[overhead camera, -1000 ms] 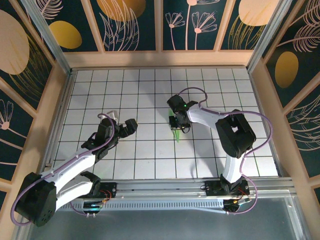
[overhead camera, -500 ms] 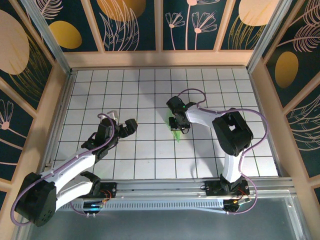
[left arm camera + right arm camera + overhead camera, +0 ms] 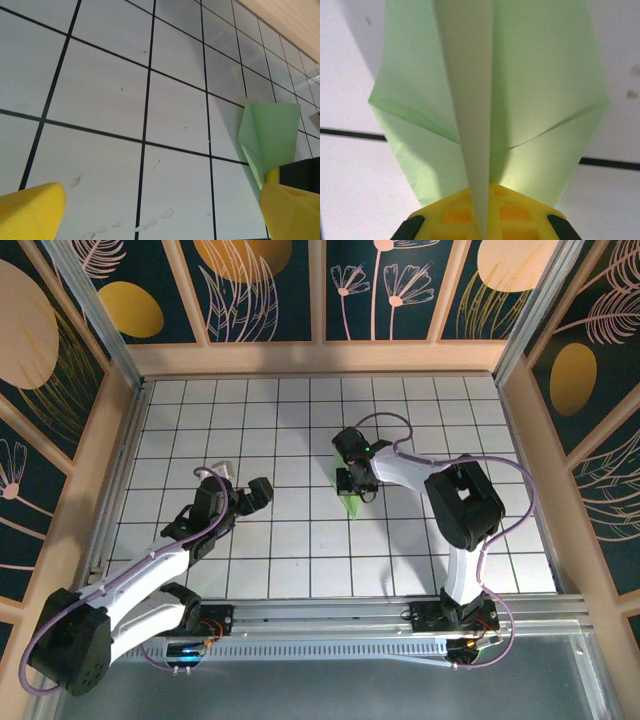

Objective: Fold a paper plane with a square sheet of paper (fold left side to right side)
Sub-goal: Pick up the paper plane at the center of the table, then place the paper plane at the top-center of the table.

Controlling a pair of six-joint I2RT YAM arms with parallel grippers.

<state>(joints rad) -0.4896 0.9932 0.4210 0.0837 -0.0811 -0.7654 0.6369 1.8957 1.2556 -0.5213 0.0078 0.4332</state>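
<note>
While the right gripper is clenched on the central ridge of the paper plane, the plane's long axis runs straight out from that grip; the left gripper, spread wide and holding nothing, hangs well to the plane's left, the farther arm

White grid table inside a flowered booth
The table has white tiles ruled by black lines; small smudges mark some tiles. A pale wood ledge rims it, dark teal walls with gold discs and line-drawn flowers rise behind, and a metal rail runs along the near edge
</note>
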